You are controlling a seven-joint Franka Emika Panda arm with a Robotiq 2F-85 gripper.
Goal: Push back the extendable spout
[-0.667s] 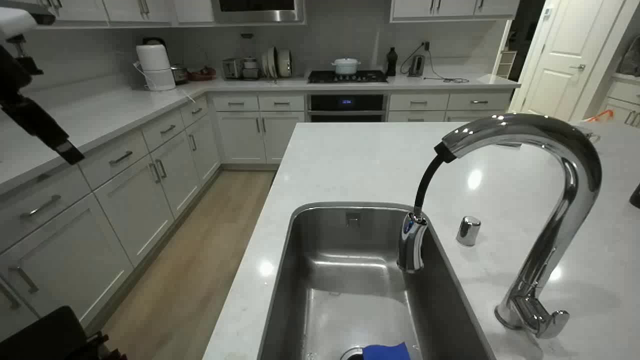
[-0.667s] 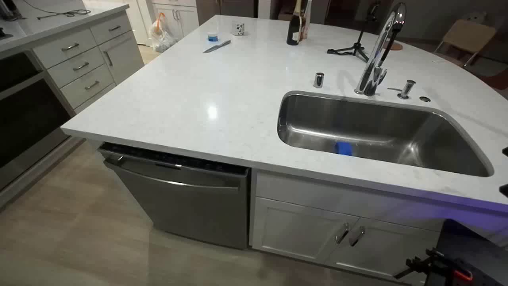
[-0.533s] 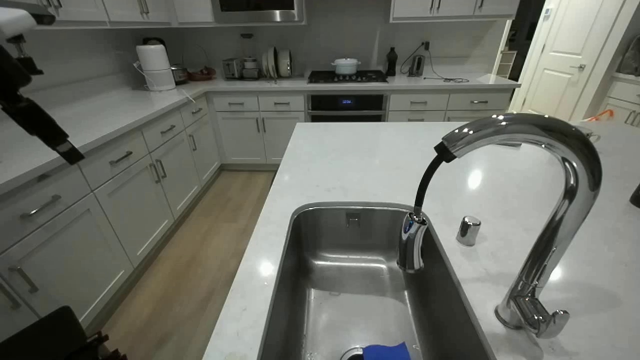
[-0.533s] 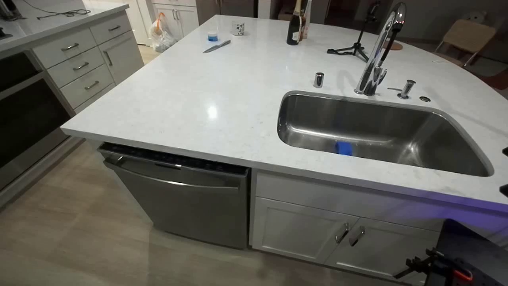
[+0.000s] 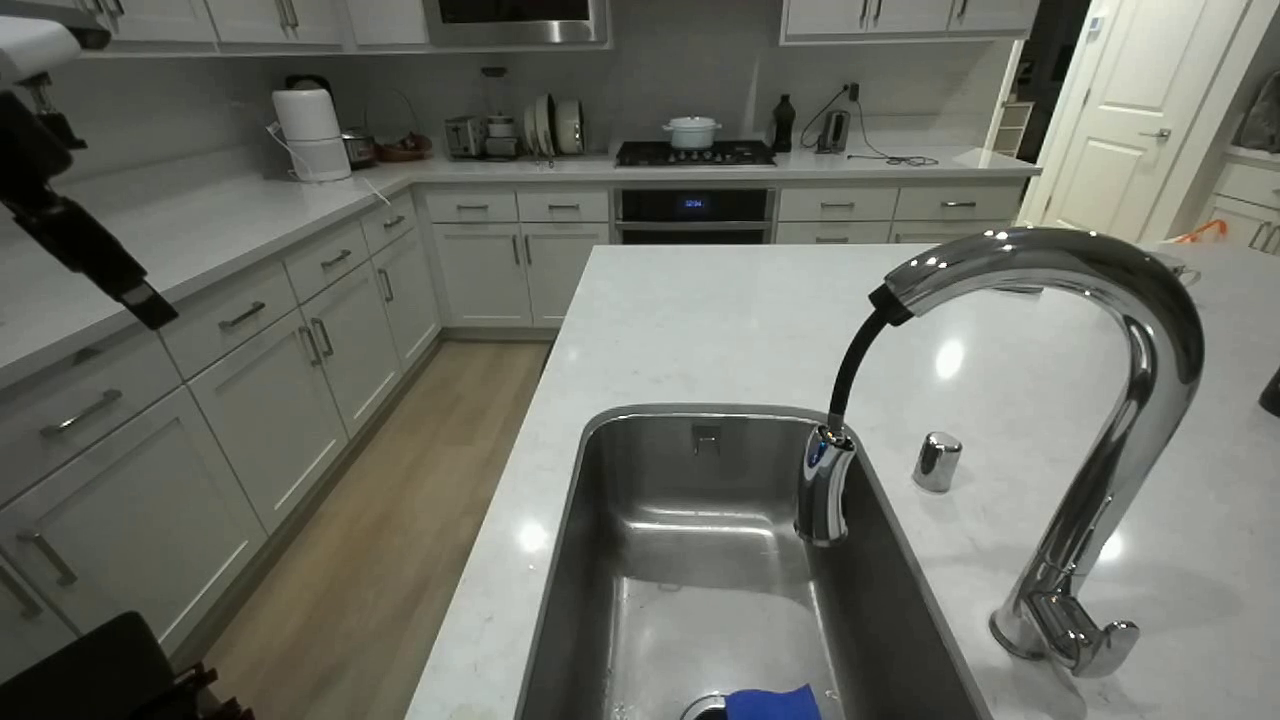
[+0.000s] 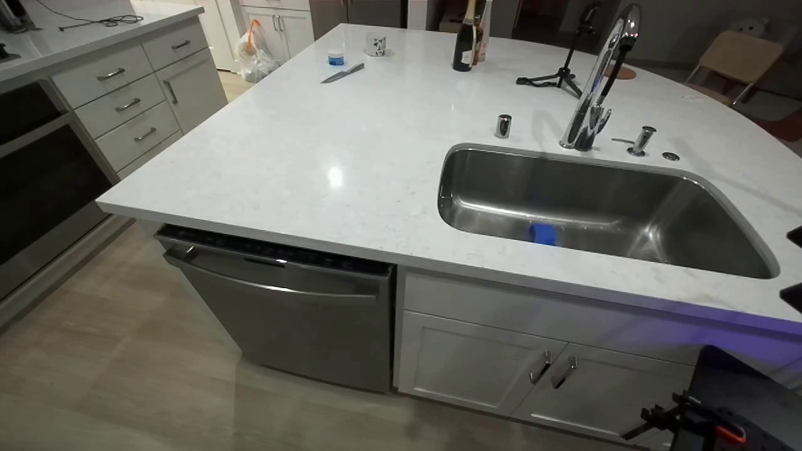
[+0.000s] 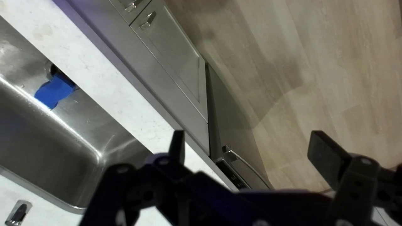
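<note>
The extendable spout (image 5: 825, 490), a short chrome cylinder, hangs pulled out at the sink's edge. A black hose (image 5: 855, 365) joins it to the mouth of the arched chrome faucet (image 5: 1185, 340). In an exterior view the faucet (image 6: 598, 81) is seen end-on, and the spout is hard to separate from its body. Well away from the spout, my gripper (image 7: 249, 144) stands open with nothing between its fingers; the wrist view looks past them to the floor and the counter edge. One dark finger (image 5: 148, 303) shows at far left; the fingertips of my gripper (image 6: 792, 266) enter at the right edge.
The steel sink (image 5: 670, 465) holds a blue cloth (image 5: 770, 705). Beside the faucet stand a chrome cap (image 5: 938, 462) and a soap pump (image 6: 642, 141). Farther back on the counter are a tripod (image 6: 564, 76), a bottle (image 6: 463, 50) and a knife (image 6: 343, 73).
My gripper has shifted slightly toward the island, a little right in an exterior view and farther into frame from the right edge elsewhere. The spout, hose and faucet have not moved.
</note>
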